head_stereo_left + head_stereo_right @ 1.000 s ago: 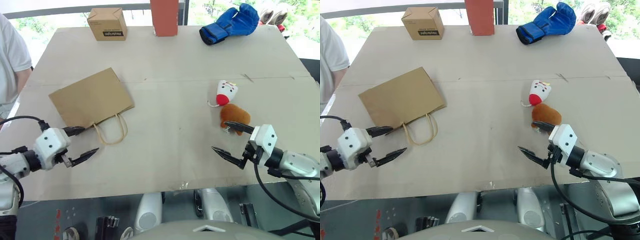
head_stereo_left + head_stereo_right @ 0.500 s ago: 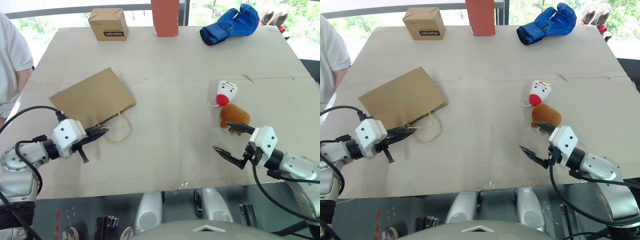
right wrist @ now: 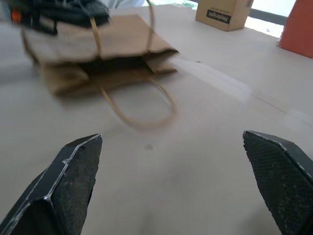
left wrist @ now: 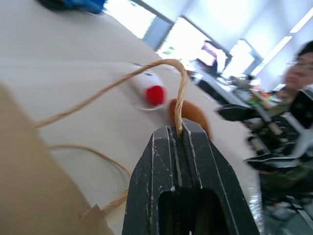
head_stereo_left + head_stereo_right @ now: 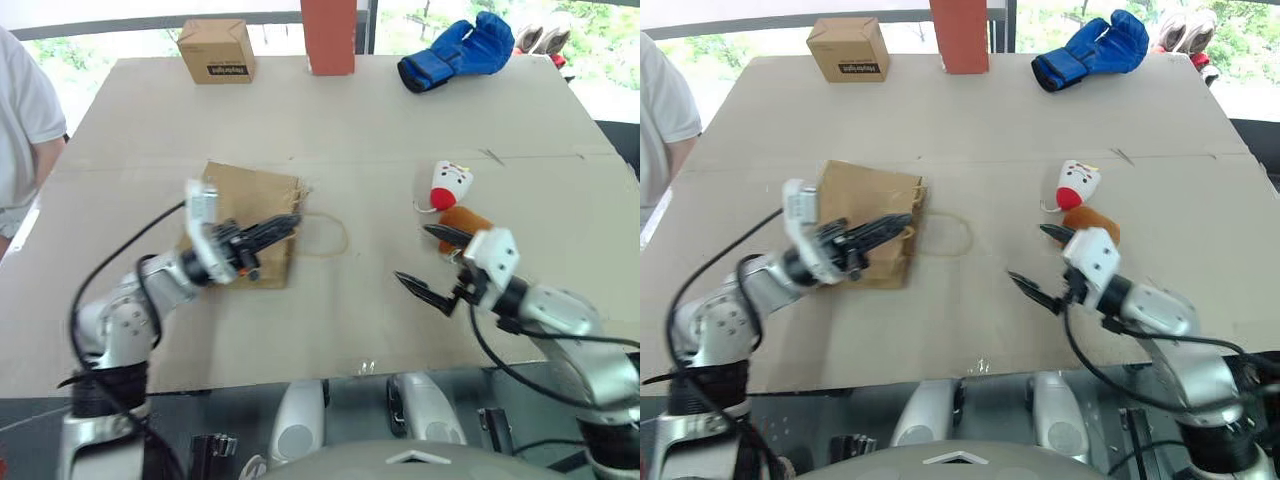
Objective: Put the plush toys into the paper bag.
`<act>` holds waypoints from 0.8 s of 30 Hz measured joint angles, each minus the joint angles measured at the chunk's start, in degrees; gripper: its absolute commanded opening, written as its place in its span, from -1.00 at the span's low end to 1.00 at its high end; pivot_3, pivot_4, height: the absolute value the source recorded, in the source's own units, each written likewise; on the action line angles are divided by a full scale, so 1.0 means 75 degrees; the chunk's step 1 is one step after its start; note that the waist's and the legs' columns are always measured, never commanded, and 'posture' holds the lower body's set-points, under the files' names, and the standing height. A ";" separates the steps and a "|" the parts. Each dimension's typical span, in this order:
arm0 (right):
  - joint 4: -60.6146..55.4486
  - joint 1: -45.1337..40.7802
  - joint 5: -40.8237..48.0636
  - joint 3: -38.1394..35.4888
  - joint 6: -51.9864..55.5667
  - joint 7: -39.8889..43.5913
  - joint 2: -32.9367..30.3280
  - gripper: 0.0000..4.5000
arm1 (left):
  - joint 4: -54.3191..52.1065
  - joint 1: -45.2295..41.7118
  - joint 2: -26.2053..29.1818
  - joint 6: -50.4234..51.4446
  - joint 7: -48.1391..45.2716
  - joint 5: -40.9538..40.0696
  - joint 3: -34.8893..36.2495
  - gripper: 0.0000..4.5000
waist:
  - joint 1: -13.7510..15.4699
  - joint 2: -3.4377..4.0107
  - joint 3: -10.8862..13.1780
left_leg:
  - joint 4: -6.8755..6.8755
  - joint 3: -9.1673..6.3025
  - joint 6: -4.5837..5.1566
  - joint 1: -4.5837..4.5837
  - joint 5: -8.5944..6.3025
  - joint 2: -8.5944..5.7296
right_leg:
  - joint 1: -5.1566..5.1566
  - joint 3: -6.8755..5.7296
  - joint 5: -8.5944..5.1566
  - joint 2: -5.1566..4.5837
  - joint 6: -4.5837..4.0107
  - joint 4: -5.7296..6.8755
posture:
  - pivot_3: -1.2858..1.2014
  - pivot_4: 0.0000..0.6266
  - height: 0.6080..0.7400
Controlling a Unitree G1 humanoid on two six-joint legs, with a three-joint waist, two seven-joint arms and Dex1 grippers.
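The brown paper bag (image 5: pixel 248 212) lies on the table, its mouth gaping toward the toys. My left gripper (image 5: pixel 288 222) is shut on the bag's upper cord handle (image 4: pixel 168 66), holding it up off the table. The other handle (image 5: pixel 326 235) rests flat on the table. To the right lie the white cone-shaped plush toy (image 5: pixel 452 184) with its red base and, just in front of it, the orange-brown plush toy (image 5: pixel 472 217). My right gripper (image 5: pixel 412 254) hangs open and empty between the bag and the toys, close beside the orange-brown one.
Along the far edge stand a small cardboard box (image 5: pixel 215 50), a red block (image 5: pixel 328 35) and a blue boxing glove (image 5: pixel 455 50). A person in a white sleeve (image 5: pixel 25 130) stands at the table's left side.
My left gripper shut on the bag's handle and swung right, dragging the bag along and pulling its mouth open. My right gripper drifted a little to the left, still open.
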 measured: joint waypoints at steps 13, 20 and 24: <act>0.4352 -0.3038 -0.0646 0.2001 -0.0148 0.0368 0.2537 -0.95 | -0.0135 -0.0712 0.0023 0.0586 -0.0265 -0.0645 -0.0033 -1.00 | 0.0007 0.0005 0.0003 | -0.0004 -0.0004 -0.0001 -0.0003 0.0000 0.0042 | -0.0006 0.0008 0.0009 0.0054 -0.0005 -0.0003 | 0.03 -0.52 1.00; 0.7196 -0.3903 -0.1098 0.2223 -0.1485 0.0965 0.3767 -0.95 | -0.0204 -0.1057 -0.0153 0.0111 -0.0094 -0.0164 -0.0158 -1.00 | 0.0007 0.0006 0.0004 | -0.0009 -0.0012 -0.0002 -0.0004 0.0000 0.0045 | -0.0006 0.0005 0.0018 0.0061 0.0006 0.0001 | 0.03 -0.52 1.00; 0.7991 -0.4117 -0.1558 0.2203 -0.2206 0.0790 0.4158 -0.95 | -0.0075 -0.1554 -0.0328 -0.0477 0.0645 0.0309 0.0234 -1.00 | -0.0011 0.0005 0.0003 | -0.0009 -0.0011 -0.0003 0.0002 0.0000 0.0045 | -0.0006 0.0006 0.0019 0.0062 0.0008 0.0003 | 0.03 -0.52 1.00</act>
